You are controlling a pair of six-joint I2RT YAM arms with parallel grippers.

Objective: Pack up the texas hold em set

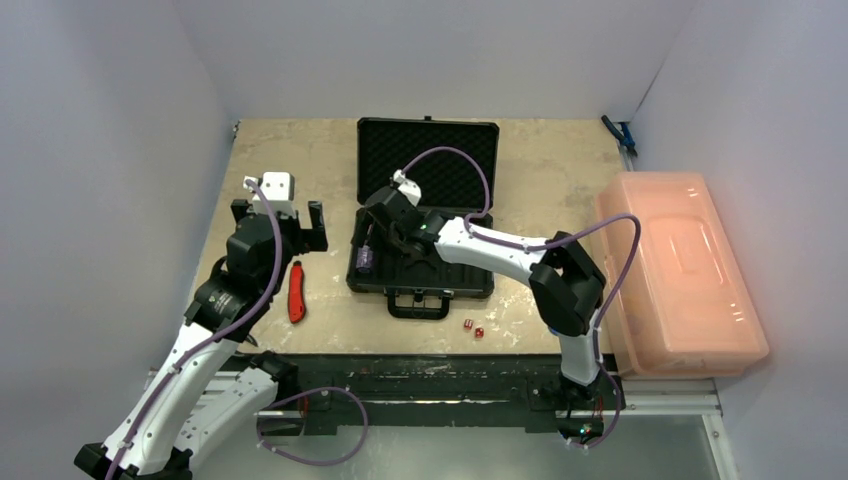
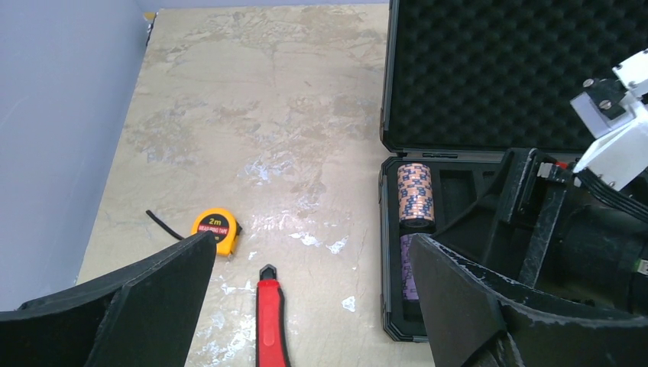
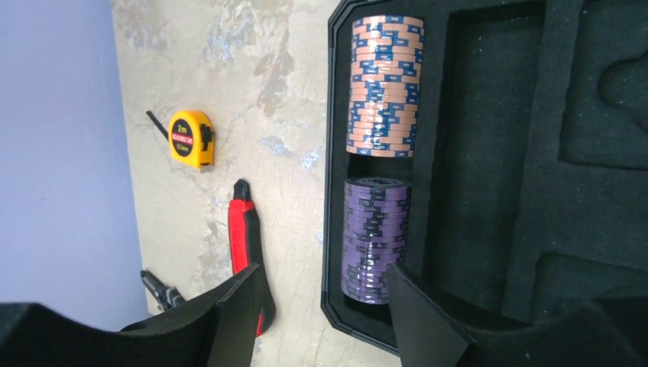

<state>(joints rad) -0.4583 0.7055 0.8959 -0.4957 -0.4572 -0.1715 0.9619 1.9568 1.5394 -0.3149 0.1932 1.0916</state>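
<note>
The black briefcase (image 1: 428,160) lies open mid-table, foam lid up at the back, moulded tray (image 3: 489,153) in front. An orange-and-blue chip stack (image 3: 383,84) and a purple chip stack (image 3: 374,237) lie end to end in the tray's leftmost slot. Both also show in the left wrist view: orange (image 2: 415,193), purple (image 2: 409,264). Two red dice (image 1: 473,328) sit on the table before the case. My right gripper (image 3: 322,269) is open and empty above the tray's front-left corner. It is still above the purple stack's near end. My left gripper (image 2: 312,241) is open and empty, above the table left of the case. Yellow and blue discs are out of view.
A red-handled knife (image 1: 296,292) lies left of the case, below my left gripper. A yellow tape measure (image 2: 215,229) sits farther left. A large pink bin (image 1: 680,270) fills the right side. A blue-handled tool (image 1: 620,132) lies at the back right.
</note>
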